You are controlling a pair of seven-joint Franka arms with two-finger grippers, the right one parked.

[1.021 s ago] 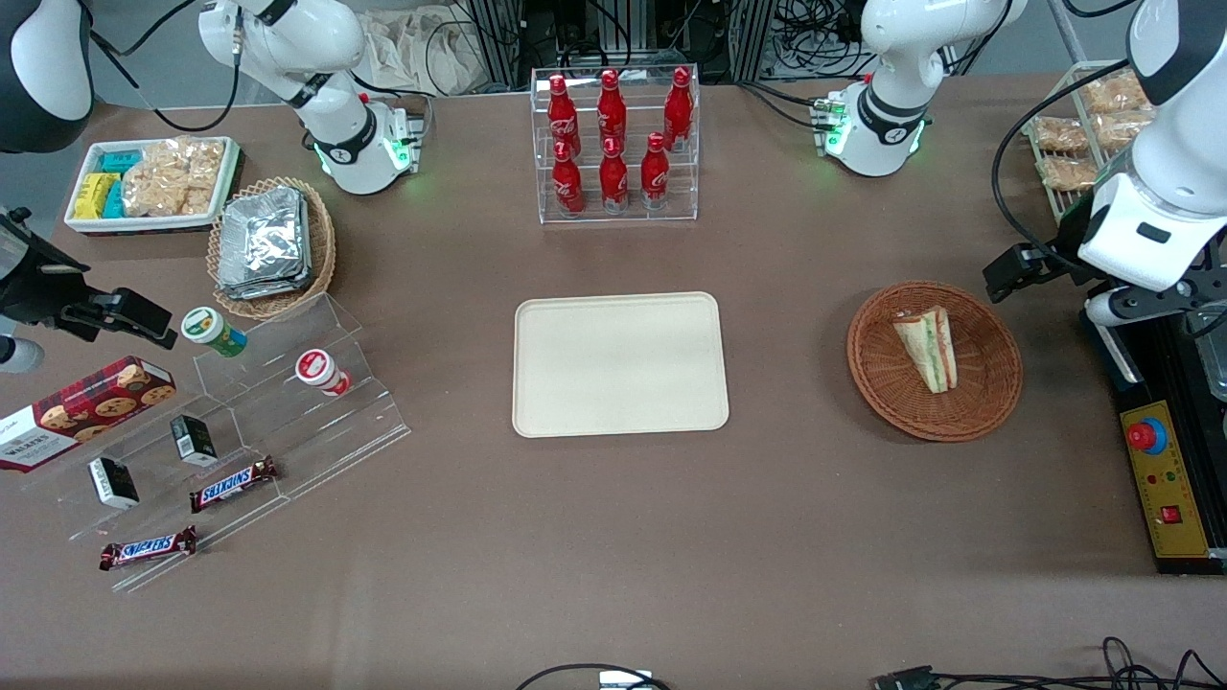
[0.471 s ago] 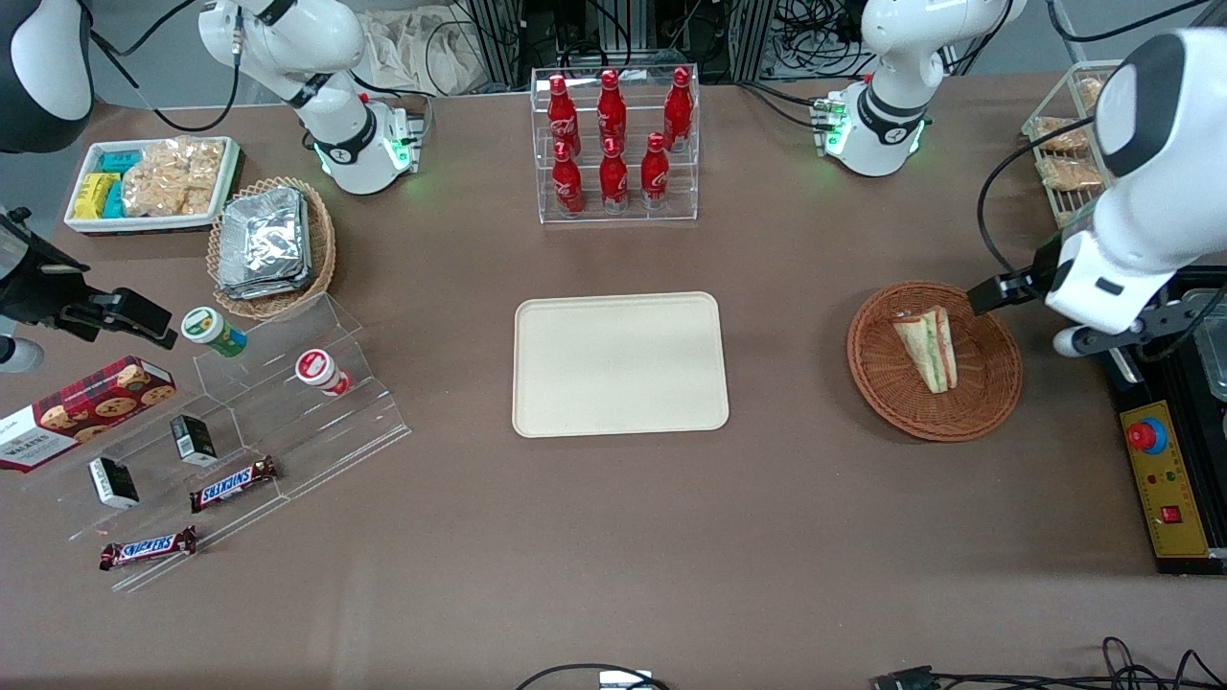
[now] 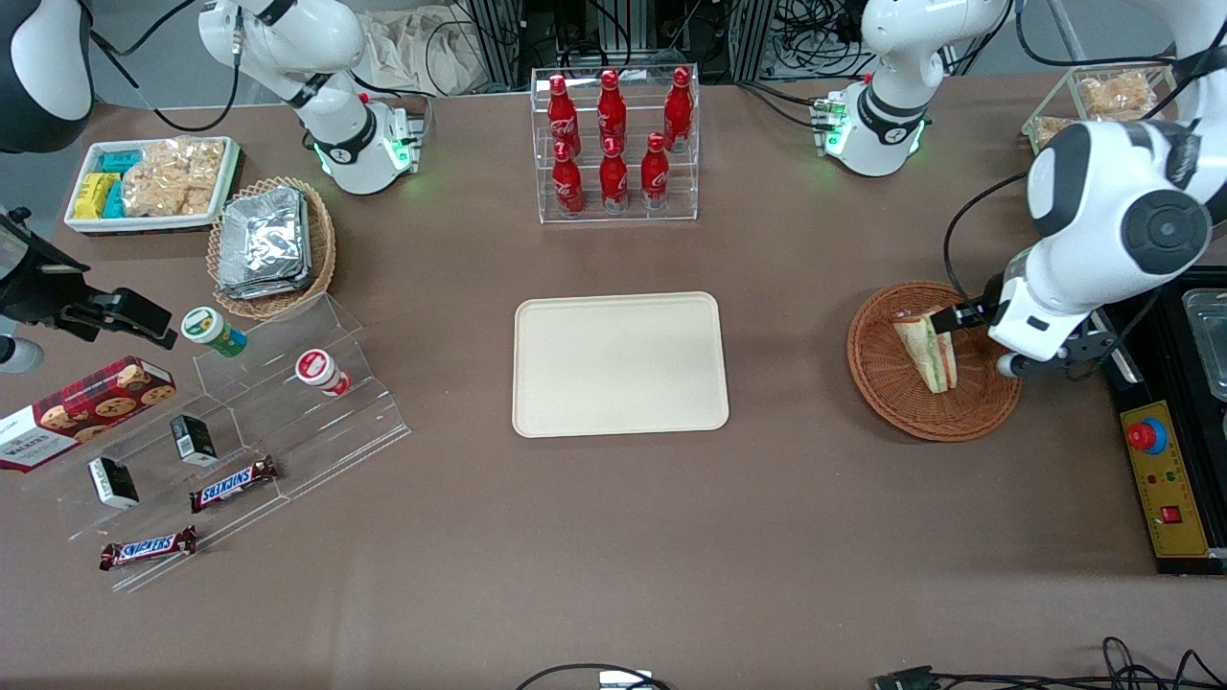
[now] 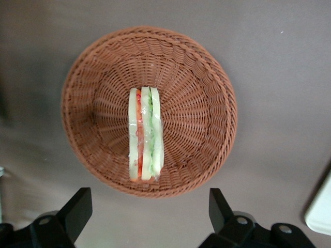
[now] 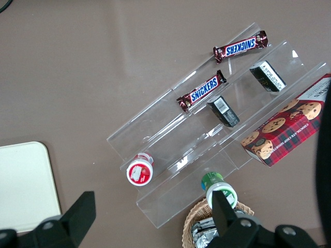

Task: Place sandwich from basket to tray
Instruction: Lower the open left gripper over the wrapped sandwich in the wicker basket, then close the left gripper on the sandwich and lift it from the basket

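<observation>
Left wrist view: gripper (image 4: pixel 146 217) fingers (image 4: pixel 77 209) spread wide above sandwich (image 4: pixel 145 134) in basket (image 4: pixel 207 88); tray (image 3: pixel 620 364) bare.

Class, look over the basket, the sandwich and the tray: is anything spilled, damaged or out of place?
Nothing stands out. The sandwich lies whole in the basket, on its edge, layers together. The tray sits flat and bare. The tool is open above the basket.

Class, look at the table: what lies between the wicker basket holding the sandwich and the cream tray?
Nothing: the front view shows only bare brown tabletop between the basket and the tray. The open claw hovers above the sandwich.
</observation>
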